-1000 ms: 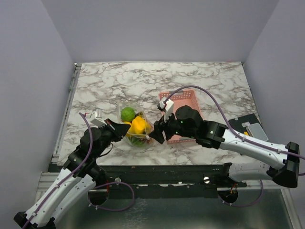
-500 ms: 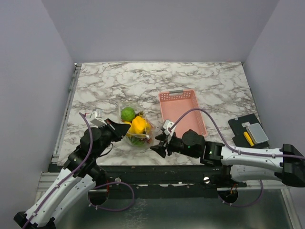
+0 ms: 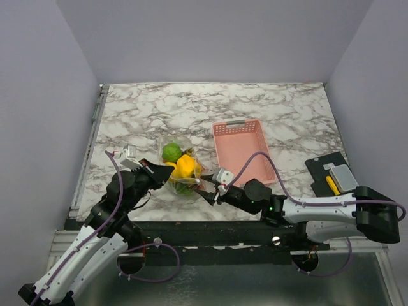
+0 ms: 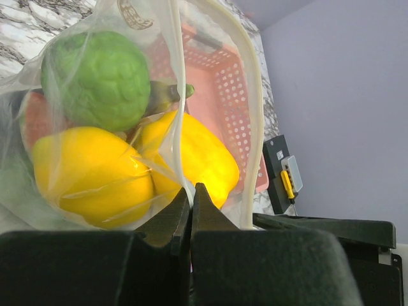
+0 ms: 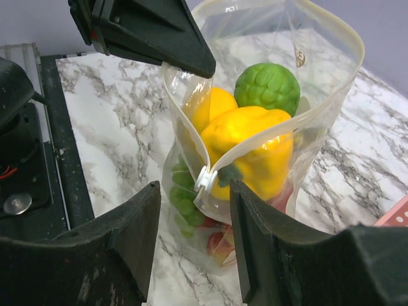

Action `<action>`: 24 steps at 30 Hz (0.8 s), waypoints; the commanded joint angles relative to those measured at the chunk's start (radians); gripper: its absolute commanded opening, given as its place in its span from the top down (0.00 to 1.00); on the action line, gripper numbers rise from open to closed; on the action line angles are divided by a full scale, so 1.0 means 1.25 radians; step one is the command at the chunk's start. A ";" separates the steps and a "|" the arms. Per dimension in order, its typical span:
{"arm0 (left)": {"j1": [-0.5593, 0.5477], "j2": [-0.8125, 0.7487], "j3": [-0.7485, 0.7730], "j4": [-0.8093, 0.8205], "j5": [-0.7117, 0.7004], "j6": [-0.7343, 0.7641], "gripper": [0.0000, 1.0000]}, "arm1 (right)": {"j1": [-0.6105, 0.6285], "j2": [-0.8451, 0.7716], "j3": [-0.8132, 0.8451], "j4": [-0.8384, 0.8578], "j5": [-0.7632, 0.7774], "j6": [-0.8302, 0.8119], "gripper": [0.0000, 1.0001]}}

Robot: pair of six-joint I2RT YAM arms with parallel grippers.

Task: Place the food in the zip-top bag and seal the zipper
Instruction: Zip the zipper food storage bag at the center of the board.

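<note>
At the near bench [image 3: 255,108] edge, the zip-top bag [image 3: 178,167] holds the food [image 5: 252,143]. Left end effector [image 4: 190,191] clenches 1 mouth wall; right end effector [image 5: 194,185], released, faces the zipper [image 4: 255,115] end. Align both strips, pinch squarely, then slide along.

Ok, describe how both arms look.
The left arm and right arm have white lower links, black upper joints and purple cables. The left end effector and right end effector are black with tapered wedge fingers and white camera blocks.
</note>
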 commanded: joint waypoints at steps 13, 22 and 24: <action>0.000 -0.007 0.004 0.025 -0.002 -0.004 1.00 | 0.009 0.102 -0.010 0.189 0.054 -0.085 0.62; 0.000 -0.012 0.013 0.010 -0.005 -0.004 1.00 | 0.008 0.079 0.006 0.142 0.058 -0.108 0.99; 0.000 -0.013 0.023 -0.001 -0.010 -0.001 0.95 | 0.008 0.060 0.015 0.114 0.054 -0.116 0.99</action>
